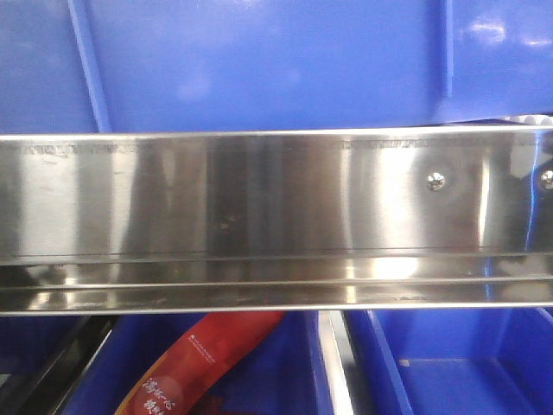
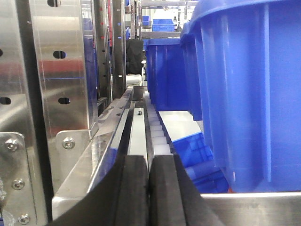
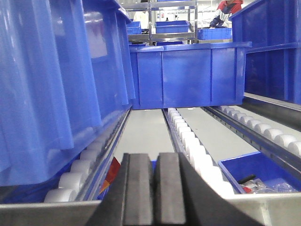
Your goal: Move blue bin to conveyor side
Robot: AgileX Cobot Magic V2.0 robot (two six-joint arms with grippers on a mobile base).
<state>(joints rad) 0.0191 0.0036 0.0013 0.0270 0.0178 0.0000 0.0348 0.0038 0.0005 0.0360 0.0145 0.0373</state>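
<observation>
My left pincer (image 2: 149, 188) and right pincer (image 3: 155, 188), both closed and empty, flank the bin (image 2: 244, 94); rollers (image 3: 197, 155) ahead lie bare.

Front view: bin (image 1: 259, 60) sits above and behind the rack rail (image 1: 259, 216). Below the rail, two lower crates stand side by side; the left crate (image 1: 285, 372) holds a packet (image 1: 199, 363), with the right crate (image 1: 467, 363) beside it. Right wrist view: bin rests on rollers (image 3: 75, 172) at left, far crate (image 3: 188, 75) behind.
</observation>
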